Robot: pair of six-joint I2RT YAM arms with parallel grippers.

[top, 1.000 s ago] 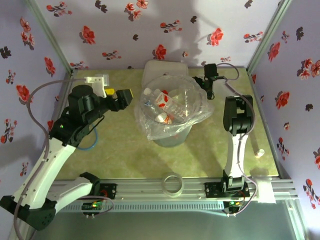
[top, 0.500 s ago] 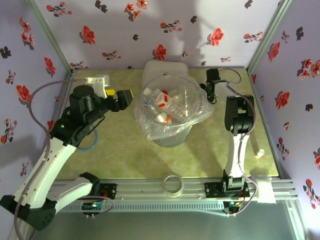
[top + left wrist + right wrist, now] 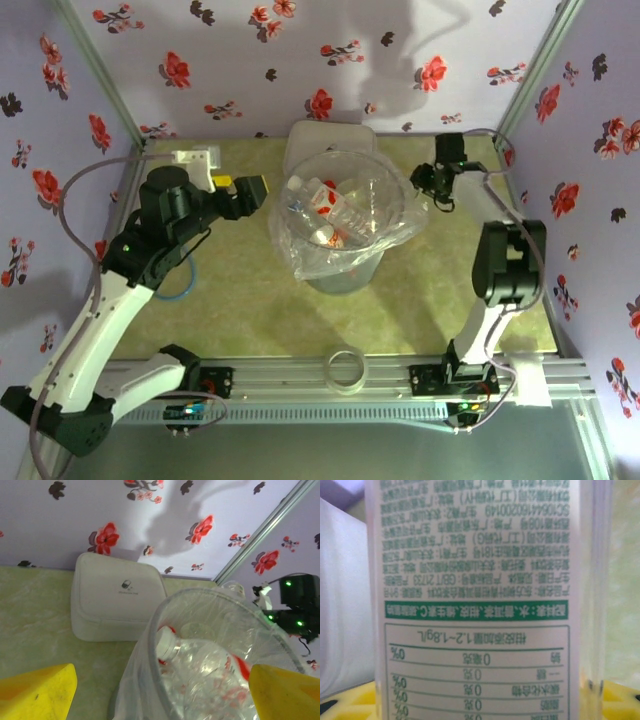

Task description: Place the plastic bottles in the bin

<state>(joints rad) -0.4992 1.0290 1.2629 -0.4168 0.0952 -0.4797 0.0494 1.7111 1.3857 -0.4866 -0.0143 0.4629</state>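
Note:
The bin (image 3: 345, 262), a round clear bucket lined with a crinkly bag, stands mid-table with several plastic bottles (image 3: 322, 205) inside. In the left wrist view a red-labelled, white-capped bottle (image 3: 210, 670) lies inside the bin's rim (image 3: 152, 630). My right gripper (image 3: 440, 180) hangs just past the bin's right rim, shut on a bottle with a white and green label (image 3: 475, 580); its yellow fingers (image 3: 350, 700) show at either side of it. My left gripper (image 3: 250, 192) hovers left of the bin, open and holding nothing, its yellow fingers (image 3: 37, 692) wide apart.
A white rounded-square flat box (image 3: 325, 135) lies behind the bin against the back wall. A small clear ring (image 3: 346, 368) sits on the front rail. A white fitting (image 3: 195, 160) lies near the right wall. Flowered walls close in three sides.
My right gripper has shut on the green-labelled bottle and swung right, away from the bin's rim, its elbow moving right and nearer. The left arm has hardly moved.

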